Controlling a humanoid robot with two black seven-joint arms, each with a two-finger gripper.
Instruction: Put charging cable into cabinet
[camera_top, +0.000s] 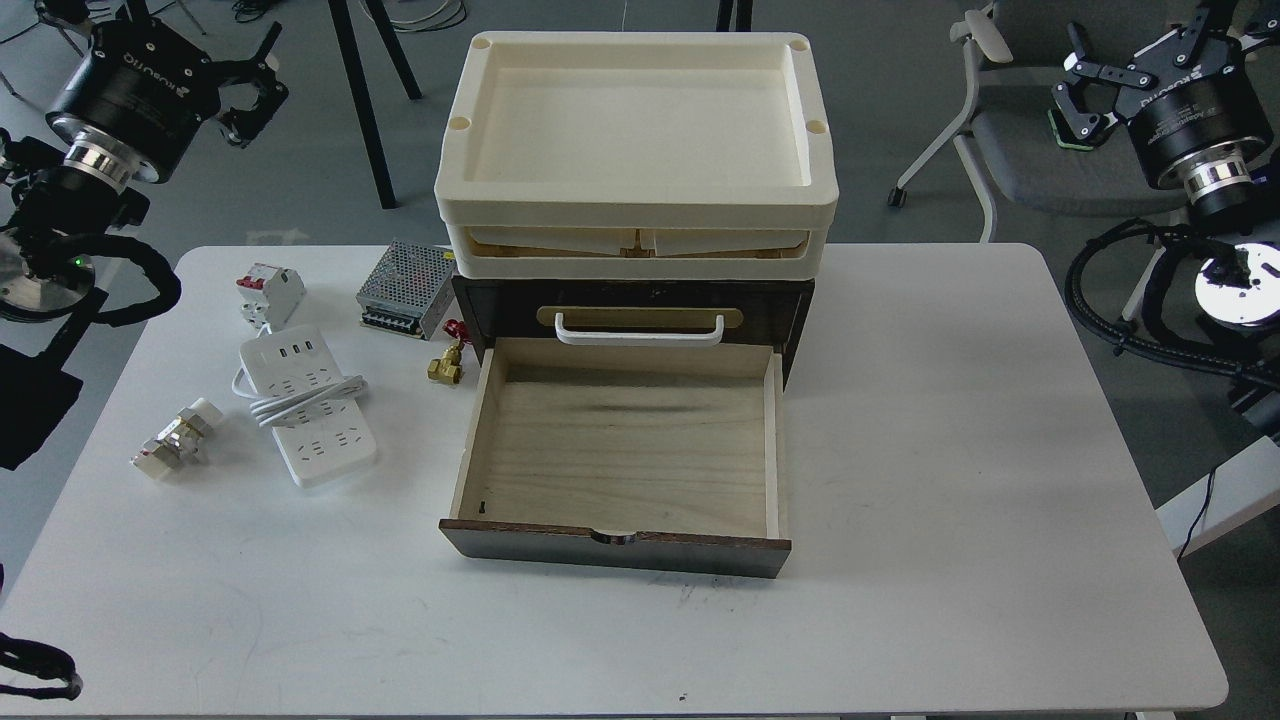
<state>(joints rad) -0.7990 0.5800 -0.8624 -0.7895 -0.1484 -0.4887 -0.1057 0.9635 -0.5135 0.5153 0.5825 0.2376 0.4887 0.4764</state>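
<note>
The charging cable (308, 405), a white power strip with its cord wrapped around the middle, lies flat on the white table left of the cabinet. The cabinet (500, 310) is a dark brown box with a white handle (640, 330) on its upper front. Its lower drawer (615, 552) is pulled out toward me and its pale wood floor is bare. My left gripper (262, 85) hangs open in the air beyond the table's far left corner. My right gripper (1072, 85) is open too, high at the far right. Neither holds anything.
Cream trays (635, 200) are stacked on the cabinet. Near the strip lie a white-and-red circuit breaker (268, 293), a perforated metal power supply (405, 302), a brass valve with a red handle (448, 362) and a small metal fitting (178, 440). A grey chair (1040, 150) stands behind the table.
</note>
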